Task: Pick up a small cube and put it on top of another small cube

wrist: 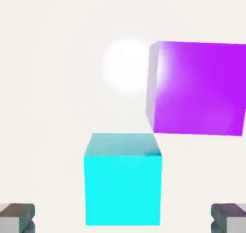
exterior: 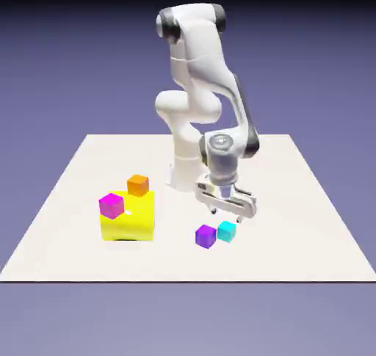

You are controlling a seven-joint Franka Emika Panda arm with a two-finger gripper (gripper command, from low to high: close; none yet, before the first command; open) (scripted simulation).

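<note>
Cyan cube corner-touches purple cube; sides clear.

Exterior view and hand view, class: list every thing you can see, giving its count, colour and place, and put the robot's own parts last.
cyan cube: one, cyan, on the table, right below the hand, beside the purple cube
purple cube: one, purple, on the exterior view's left of the cyan cube
yellow block: one, yellow, large, at the exterior view's left
magenta cube: one, magenta, at the yellow block's corner
orange cube: one, orange, on the yellow block's far edge
table: one, off-white
arm: one, white
hand: one, open, above the cyan cube
</note>
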